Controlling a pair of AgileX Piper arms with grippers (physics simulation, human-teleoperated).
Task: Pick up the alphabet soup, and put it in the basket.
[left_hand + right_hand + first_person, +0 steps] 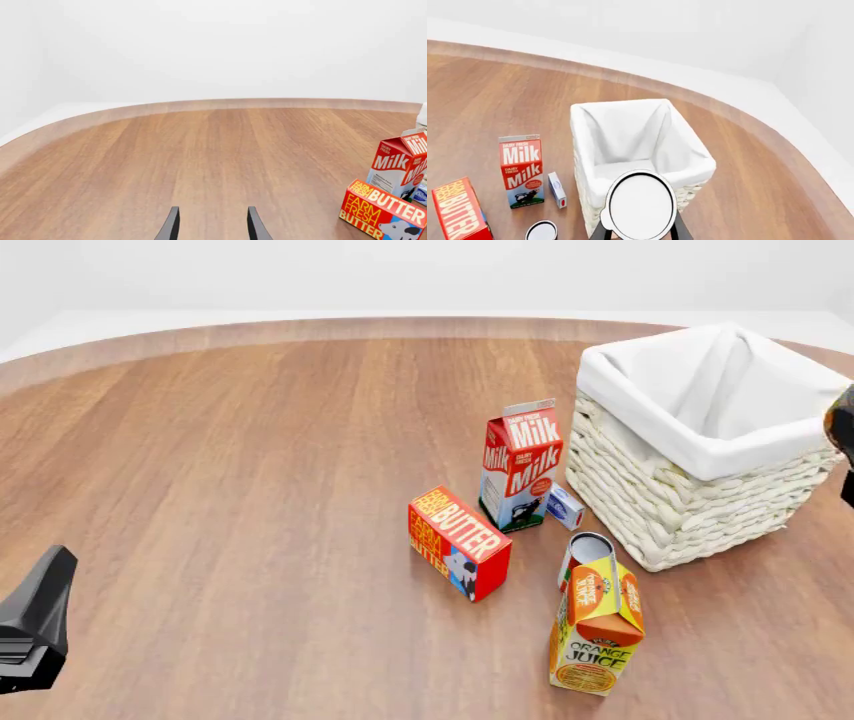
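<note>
In the right wrist view, the alphabet soup point(640, 205) shows only its pale round top with a dark rim. My right gripper point(640, 231) is shut on it, a dark finger on each side. It hangs above the near rim of the cream wicker basket point(694, 156), whose white lining is empty. In the front view the basket point(667, 510) stands at the right. A sliver of the can point(839, 425) and gripper shows at the right edge, beside the basket. My left gripper point(34, 630) sits low at the front left. Its fingers point(172, 226) are open over bare wood.
Left of the basket stand a milk carton point(523, 465), a small blue-and-white box point(565, 507) and a butter box point(458, 542). In front of it are a red-and-white can point(585, 552) and an orange juice carton point(597, 625). The table's curved far edge point(400, 325) borders a white floor.
</note>
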